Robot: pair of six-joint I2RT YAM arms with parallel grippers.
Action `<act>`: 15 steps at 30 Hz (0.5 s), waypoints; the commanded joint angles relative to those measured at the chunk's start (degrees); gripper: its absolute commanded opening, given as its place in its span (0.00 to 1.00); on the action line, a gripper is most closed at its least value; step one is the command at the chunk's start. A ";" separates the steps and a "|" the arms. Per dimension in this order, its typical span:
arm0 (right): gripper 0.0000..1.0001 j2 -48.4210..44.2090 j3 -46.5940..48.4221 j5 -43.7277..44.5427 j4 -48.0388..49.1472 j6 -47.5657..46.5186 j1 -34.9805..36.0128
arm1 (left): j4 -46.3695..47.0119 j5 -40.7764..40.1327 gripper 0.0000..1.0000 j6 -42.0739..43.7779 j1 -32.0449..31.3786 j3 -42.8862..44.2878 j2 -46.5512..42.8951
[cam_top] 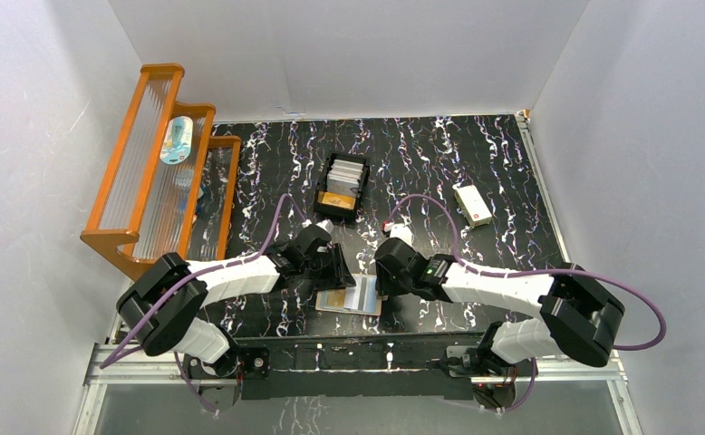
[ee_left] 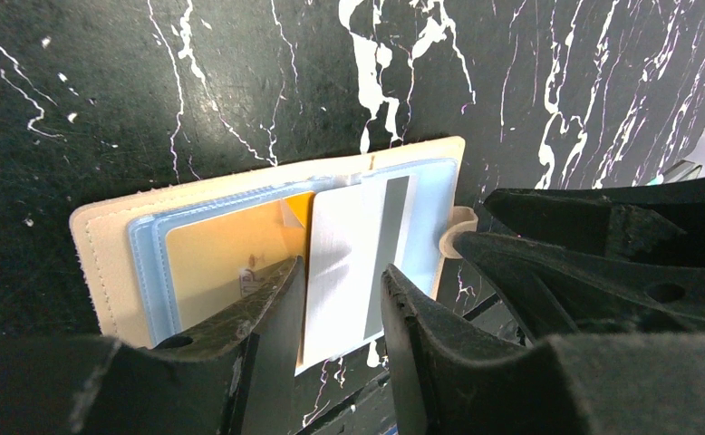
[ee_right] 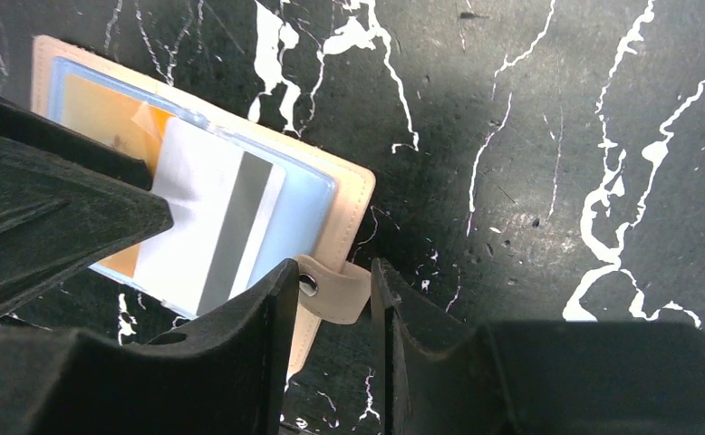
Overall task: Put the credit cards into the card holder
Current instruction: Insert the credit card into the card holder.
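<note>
The tan card holder (cam_top: 360, 306) lies open on the table near the front edge, between both arms. An orange credit card (ee_left: 222, 254) sits inside its left clear sleeve. A white credit card with a grey stripe (ee_left: 349, 254) lies half in the right sleeve, its left side sticking out. My left gripper (ee_left: 340, 269) stands open over that white card, one jaw at its left edge and the other over it. My right gripper (ee_right: 333, 265) is part open around the holder's snap tab (ee_right: 338, 292), which bows between the jaws. More cards stand in the black tray (cam_top: 323, 195).
A white box with a red mark (cam_top: 472, 205) lies at the back right. An orange wooden rack (cam_top: 159, 172) with a small blister pack stands at the left wall. In the right wrist view the left gripper's fingers (ee_right: 59, 208) cover the holder's left part.
</note>
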 commanded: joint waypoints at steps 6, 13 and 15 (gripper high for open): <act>0.43 1.33 -1.67 0.41 1.87 1.34 0.23 | -1.18 -0.59 0.36 0.01 -2.50 2.46 1.68; 0.42 1.22 -2.60 0.24 2.99 2.03 0.25 | -0.93 -0.22 0.35 -0.44 -3.97 4.74 3.45; 0.42 1.10 -2.66 0.20 3.25 2.21 0.21 | -0.80 -0.12 0.34 -0.61 -4.40 5.47 4.00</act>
